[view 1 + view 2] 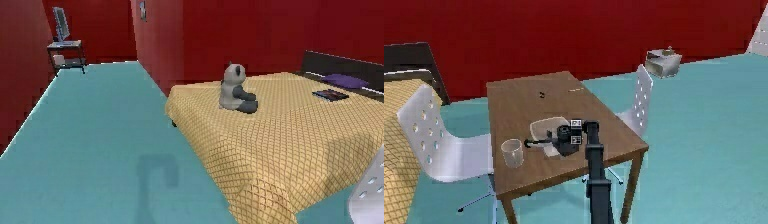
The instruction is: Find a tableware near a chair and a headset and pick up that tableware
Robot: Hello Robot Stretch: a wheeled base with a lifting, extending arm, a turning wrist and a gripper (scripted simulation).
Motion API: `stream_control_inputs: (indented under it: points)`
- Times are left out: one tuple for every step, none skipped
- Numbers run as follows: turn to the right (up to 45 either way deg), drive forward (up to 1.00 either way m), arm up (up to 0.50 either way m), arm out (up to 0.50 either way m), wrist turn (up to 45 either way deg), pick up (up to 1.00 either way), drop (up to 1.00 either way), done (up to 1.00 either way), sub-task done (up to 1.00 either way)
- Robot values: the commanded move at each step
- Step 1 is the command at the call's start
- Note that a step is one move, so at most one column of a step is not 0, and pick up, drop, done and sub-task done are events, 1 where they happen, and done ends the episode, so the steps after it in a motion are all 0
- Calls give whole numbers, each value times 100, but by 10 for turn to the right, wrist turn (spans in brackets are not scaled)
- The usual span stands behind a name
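A brown wooden table (519, 105) stands in the arm side view with a white chair (432, 140) at its left end and another white chair (640, 98) at its right end. On the table's near part sit a clear glass cup (512, 153) and a shallow white dish (544, 126). My arm (596, 185) rises over the table's near edge. My gripper (541, 143) lies at the dish's near rim, right of the cup. Dark shapes there merge with it, so I cannot tell whether it holds anything. A small dark item (541, 94) lies farther back on the table.
A bed with a yellow cover (270, 135) takes up the forward view's right, bearing a grey plush toy (236, 88), a book (328, 95) and a purple pillow (347, 80). A monitor stand (65, 48) is far left. A grey box (663, 61) sits by the red wall. Teal floor lies open.
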Motion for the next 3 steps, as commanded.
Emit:
stream_control_inputs:
  points:
    - [0, 0, 0, 0, 0, 100, 0, 0, 0]
    - [0, 0, 10, 0, 0, 0, 0, 0, 0]
    - [0, 0, 0, 0, 0, 0, 0, 100, 0]
